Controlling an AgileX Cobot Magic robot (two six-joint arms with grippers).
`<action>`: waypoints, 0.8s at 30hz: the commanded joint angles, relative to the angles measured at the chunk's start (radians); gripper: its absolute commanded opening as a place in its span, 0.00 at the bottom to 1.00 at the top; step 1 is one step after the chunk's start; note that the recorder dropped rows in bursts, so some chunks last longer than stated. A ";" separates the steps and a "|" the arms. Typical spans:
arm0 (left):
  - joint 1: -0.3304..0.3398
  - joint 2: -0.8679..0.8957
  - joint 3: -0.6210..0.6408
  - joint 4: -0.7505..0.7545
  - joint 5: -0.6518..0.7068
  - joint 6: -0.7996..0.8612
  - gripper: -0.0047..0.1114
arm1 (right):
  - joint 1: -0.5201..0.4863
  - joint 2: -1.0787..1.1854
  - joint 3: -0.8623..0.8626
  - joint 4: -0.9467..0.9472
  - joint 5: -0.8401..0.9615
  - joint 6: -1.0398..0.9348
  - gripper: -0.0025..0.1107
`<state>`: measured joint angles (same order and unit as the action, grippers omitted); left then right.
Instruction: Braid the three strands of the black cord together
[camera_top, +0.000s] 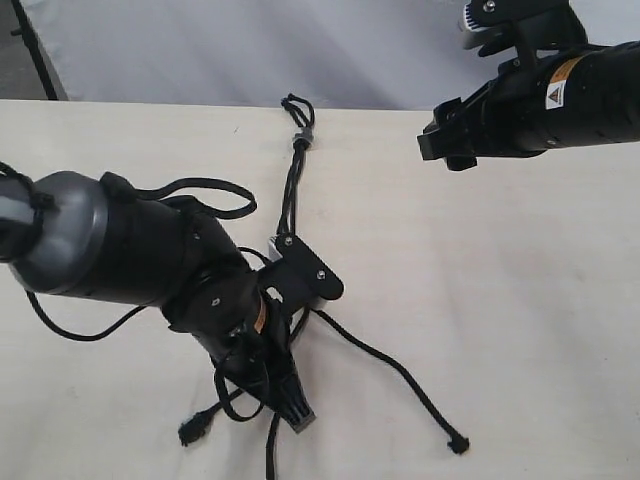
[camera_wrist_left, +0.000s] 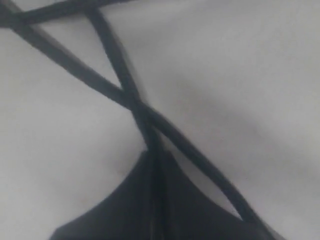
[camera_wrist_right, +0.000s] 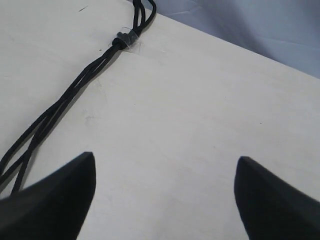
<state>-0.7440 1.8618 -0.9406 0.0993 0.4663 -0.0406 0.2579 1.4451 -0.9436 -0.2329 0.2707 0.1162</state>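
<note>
The black cord (camera_top: 293, 190) lies on the pale table, its small loop (camera_top: 297, 106) and grey band (camera_top: 303, 135) at the far edge. It runs toward me and splits under my left arm. One strand (camera_top: 400, 375) trails right to a small black plug; another plug (camera_top: 190, 432) lies at the left. My left gripper (camera_top: 297, 412) is low over the table, and in its wrist view the gripper (camera_wrist_left: 154, 152) is shut on a strand (camera_wrist_left: 115, 60) that crosses a second one. My right gripper (camera_top: 447, 142) hovers open, high at the right; the cord (camera_wrist_right: 75, 87) shows beside one finger.
The left arm's smooth black cables loop behind it (camera_top: 215, 190) and beside it (camera_top: 75, 330). The table's far edge (camera_top: 380, 108) meets a grey backdrop. Bare tabletop (camera_top: 520, 320) stretches to the right of the strands.
</note>
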 joint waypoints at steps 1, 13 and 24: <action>0.078 -0.049 0.014 0.009 0.047 -0.044 0.04 | -0.006 -0.006 0.004 0.000 -0.011 0.000 0.66; 0.208 -0.079 0.072 0.009 -0.069 -0.046 0.04 | -0.006 -0.006 0.004 0.000 -0.011 0.004 0.66; 0.208 -0.085 0.072 -0.023 -0.002 -0.049 0.55 | -0.006 -0.006 0.004 0.003 -0.011 0.009 0.66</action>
<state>-0.5366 1.7907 -0.8750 0.0923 0.4336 -0.0887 0.2579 1.4451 -0.9436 -0.2329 0.2707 0.1162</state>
